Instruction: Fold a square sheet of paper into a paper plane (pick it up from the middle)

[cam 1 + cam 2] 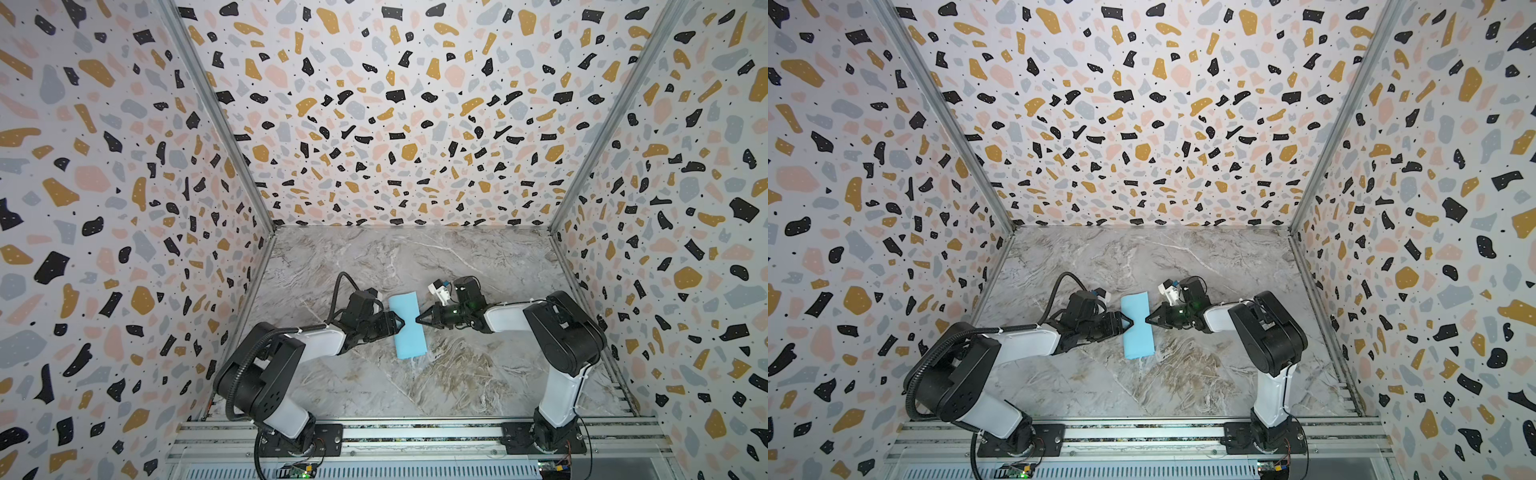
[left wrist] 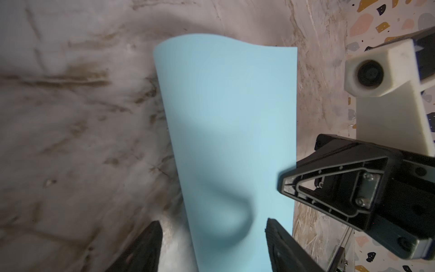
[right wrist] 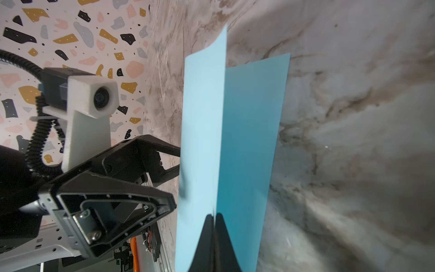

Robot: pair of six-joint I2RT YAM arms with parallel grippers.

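The square sheet of paper [image 1: 409, 345] [image 1: 1138, 345] is light blue and lies doubled over as a narrow rectangle mid-table. In the right wrist view its upper layer [image 3: 202, 117] stands up off the darker lower layer [image 3: 251, 129]. My right gripper [image 3: 214, 216] [image 1: 417, 321] [image 1: 1146, 321] is shut on the free edge of that raised layer, at the middle of the long side. My left gripper [image 2: 213, 226] [image 1: 401, 323] [image 1: 1131, 323] faces it from the opposite long side, open. One left finger [image 2: 153, 237] is over bare table, the other over the paper [image 2: 226, 106], which shows a soft dent between them.
The marble tabletop [image 1: 457, 374] is boxed in by terrazzo-patterned walls [image 1: 124, 208] on three sides. An aluminium rail [image 1: 415, 434] with both arm bases runs along the front. The two gripper tips nearly meet over the paper, and the right gripper [image 2: 282, 186] shows close in the left wrist view.
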